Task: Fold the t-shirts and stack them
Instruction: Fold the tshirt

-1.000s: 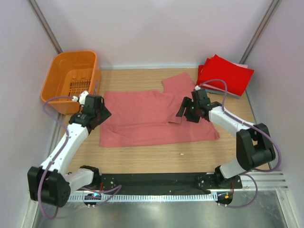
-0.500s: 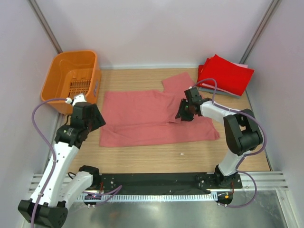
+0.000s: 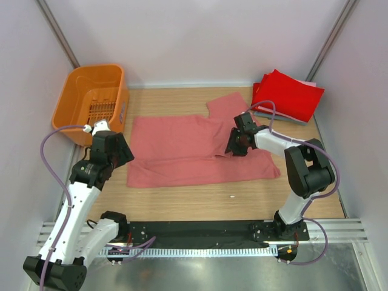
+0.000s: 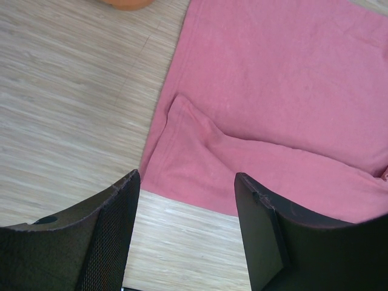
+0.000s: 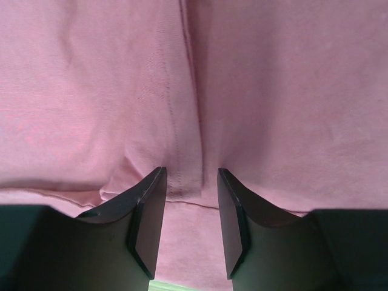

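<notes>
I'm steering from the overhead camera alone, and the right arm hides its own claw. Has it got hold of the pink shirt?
Observer: On the right wrist camera the right claw is half closed, down at the pink shirt, with its fingers either side of a stitched seam. No cloth is actually pinched yet.
Operator: And the left claw, is it carrying anything?
Observer: No. On the left wrist camera the left claw is open and empty, above the shirt's corner, with bare table showing between its fingers.
</notes>
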Robot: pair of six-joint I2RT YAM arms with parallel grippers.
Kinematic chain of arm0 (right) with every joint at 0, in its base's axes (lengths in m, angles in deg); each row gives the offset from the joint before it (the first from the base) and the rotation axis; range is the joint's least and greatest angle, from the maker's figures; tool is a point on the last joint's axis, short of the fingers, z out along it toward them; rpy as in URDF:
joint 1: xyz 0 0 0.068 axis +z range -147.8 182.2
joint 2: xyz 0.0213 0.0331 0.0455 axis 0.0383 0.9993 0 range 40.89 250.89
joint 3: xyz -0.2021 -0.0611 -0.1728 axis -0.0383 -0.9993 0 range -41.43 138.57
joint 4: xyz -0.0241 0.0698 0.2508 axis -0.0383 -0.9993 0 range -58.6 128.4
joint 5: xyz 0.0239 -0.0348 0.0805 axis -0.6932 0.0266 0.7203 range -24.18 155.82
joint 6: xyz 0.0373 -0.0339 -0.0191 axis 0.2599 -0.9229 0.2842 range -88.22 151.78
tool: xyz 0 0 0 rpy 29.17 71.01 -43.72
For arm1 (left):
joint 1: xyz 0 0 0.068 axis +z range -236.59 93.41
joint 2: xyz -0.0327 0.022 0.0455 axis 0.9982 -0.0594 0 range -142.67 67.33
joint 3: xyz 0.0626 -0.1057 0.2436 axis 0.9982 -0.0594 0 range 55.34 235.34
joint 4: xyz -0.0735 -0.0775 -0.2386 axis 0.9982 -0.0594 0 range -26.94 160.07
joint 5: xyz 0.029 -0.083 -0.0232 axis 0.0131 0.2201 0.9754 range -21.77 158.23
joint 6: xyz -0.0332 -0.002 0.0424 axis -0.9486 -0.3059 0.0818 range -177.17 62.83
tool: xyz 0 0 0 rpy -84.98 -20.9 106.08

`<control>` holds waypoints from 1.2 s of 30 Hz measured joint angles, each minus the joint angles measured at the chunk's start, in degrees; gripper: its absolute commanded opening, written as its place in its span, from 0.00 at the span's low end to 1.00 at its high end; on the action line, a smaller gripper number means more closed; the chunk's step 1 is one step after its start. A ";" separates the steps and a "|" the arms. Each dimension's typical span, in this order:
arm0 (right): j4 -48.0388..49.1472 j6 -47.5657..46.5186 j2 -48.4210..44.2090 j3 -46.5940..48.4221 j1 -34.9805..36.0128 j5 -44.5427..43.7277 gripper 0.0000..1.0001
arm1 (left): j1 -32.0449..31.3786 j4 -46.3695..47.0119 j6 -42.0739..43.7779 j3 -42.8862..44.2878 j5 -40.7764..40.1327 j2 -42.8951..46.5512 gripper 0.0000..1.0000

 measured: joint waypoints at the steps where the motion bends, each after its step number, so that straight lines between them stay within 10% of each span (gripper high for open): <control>1: -0.42 0.09 -0.13 -0.02 0.00 -0.33 0.46 | 0.04 0.00 0.00 -0.04 -0.02 0.13 0.65; 14: 0.28 1.22 -1.86 -2.10 1.31 -0.52 0.42 | 0.15 0.00 -0.02 -0.26 -0.11 0.63 0.65; 24: 0.55 1.51 -0.90 -1.79 2.16 -0.22 0.09 | 0.17 -0.04 -0.02 -0.50 -0.44 0.90 0.65; 36: -4.63 0.90 2.95 13.03 4.15 -0.17 0.10 | 0.20 -2.82 0.00 -0.50 0.02 5.09 0.67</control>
